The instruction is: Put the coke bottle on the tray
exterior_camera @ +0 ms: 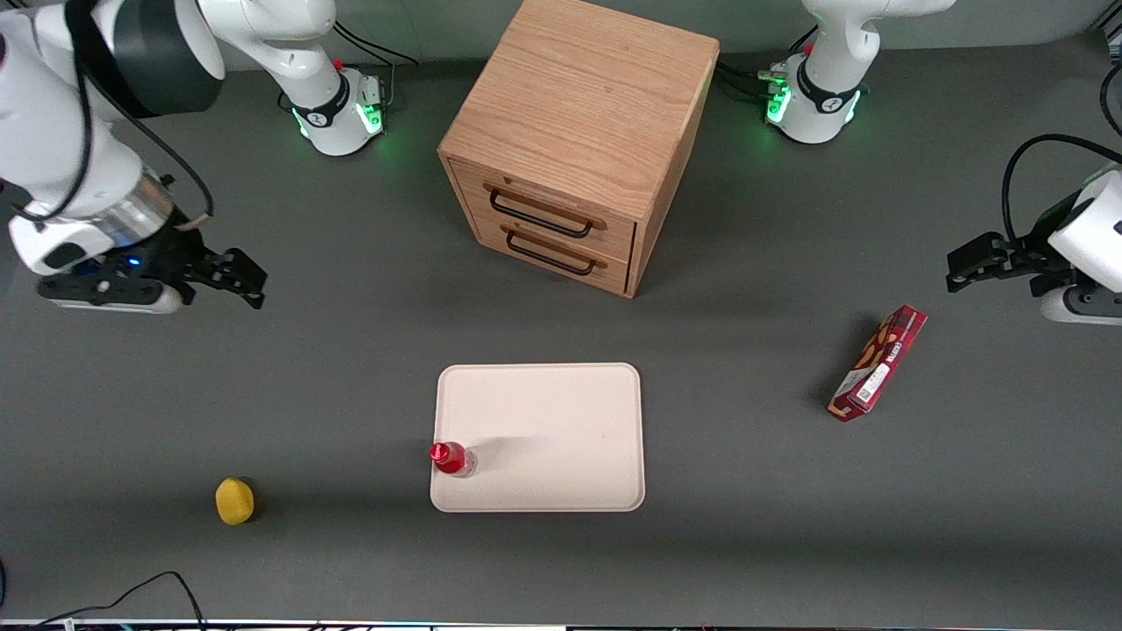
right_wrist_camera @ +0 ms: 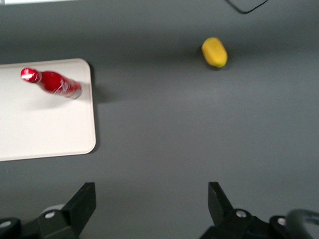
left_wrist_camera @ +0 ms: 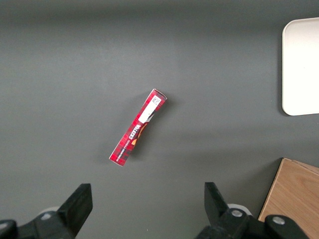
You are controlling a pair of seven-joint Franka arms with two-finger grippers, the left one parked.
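While its fingers spread wide and empty, the right arm's black two-finger gripper (exterior_camera: pixel 250 279) hangs over the working arm's desk edge; the small red coke bottle (exterior_camera: pixel 451 458) stands upright on the pale beige rectangular tray (exterior_camera: pixel 561 421), at its corner.

My gripper (exterior_camera: pixel 250 280) hung above the table at the working arm's end, fingers (right_wrist_camera: pixel 82 199) spread wide, holding nothing.

white marks on coke bottle (right_wrist_camera: pixel 56 83) unreadable; print on red snack box (left_wrist_camera: pixel 138 127) too small to read
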